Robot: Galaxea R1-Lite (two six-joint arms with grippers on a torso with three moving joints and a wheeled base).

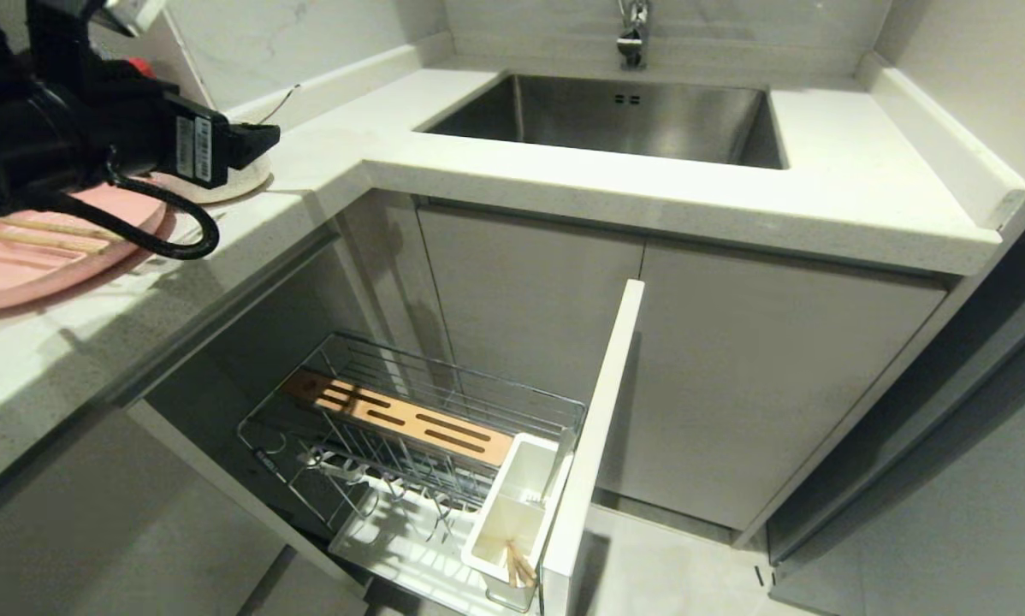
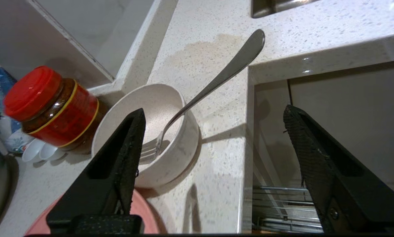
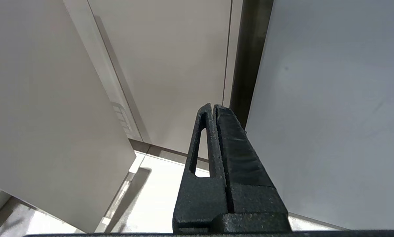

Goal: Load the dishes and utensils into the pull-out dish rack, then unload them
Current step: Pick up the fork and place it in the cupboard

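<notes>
My left gripper (image 2: 214, 108) hangs open over the countertop edge, with nothing between its fingers. Beside one finger stands the cream bowl (image 2: 174, 158) with a metal fork (image 2: 216, 79) leaning in it. The pink plate (image 1: 16, 265) lies by the bowl, with wooden chopsticks (image 1: 33, 235) resting on it. Below, the dish rack (image 1: 444, 376) is pulled out, its white front panel (image 1: 598, 428) standing clear of the cabinet. Light wooden sticks (image 1: 519, 565) stand in its white cutlery box (image 1: 512, 505). The right gripper (image 3: 213, 107) is shut and empty, parked near cabinet fronts.
A red-lidded jar (image 2: 49, 105) stands against the bowl at the wall. The steel sink (image 1: 615, 120) and tap (image 1: 632, 34) lie at the back. The rack has a slotted wooden strip (image 1: 401, 419) and a white drip tray (image 1: 393, 539).
</notes>
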